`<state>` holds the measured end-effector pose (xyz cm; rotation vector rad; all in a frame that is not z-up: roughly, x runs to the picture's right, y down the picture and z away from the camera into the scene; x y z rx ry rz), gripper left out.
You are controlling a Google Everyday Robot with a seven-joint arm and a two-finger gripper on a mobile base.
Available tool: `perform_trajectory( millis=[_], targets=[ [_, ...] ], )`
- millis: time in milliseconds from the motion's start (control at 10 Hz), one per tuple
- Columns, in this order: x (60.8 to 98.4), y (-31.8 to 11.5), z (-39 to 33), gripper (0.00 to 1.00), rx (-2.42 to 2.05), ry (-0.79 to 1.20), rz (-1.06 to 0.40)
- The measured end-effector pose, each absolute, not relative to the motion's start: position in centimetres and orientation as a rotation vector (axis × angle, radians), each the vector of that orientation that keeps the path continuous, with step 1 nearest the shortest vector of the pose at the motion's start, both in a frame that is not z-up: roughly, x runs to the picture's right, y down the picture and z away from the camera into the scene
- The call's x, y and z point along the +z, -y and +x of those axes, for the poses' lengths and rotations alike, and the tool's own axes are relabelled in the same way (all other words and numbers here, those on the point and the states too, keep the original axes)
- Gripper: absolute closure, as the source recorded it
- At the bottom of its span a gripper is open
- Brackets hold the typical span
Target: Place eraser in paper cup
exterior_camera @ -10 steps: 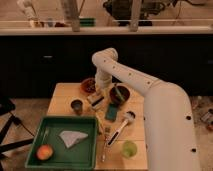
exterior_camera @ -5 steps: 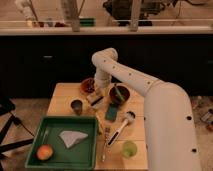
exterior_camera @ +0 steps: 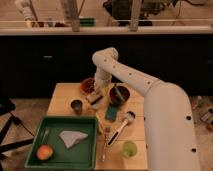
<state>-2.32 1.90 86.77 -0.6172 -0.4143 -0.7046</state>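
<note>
The eraser [exterior_camera: 95,99] is a small rectangular block with a tan top and a darker underside, sitting a bit skewed on the wooden table, just right of the small dark cup and right below the reddish bowl at the back. The gripper [exterior_camera: 96,92] is right on top of it, hanging down from the white arm, so part of the block is covered. Can't spot a white paper cup anywhere on the table, so nothing to say on where it sits.
</note>
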Motion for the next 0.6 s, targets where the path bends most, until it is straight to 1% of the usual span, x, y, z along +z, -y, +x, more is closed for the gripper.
perform_trajectory(
  millis=[100,500,600],
  targets=[
    [86.72,-1.85,-2.41,0.67,-0.705,0.417,-0.616],
    [86.43,-1.70,-2.53,0.27,-0.703,0.422,-0.618],
    [86.34,-1.72,-2.58,0.21,-0.705,0.422,-0.619]
  ],
)
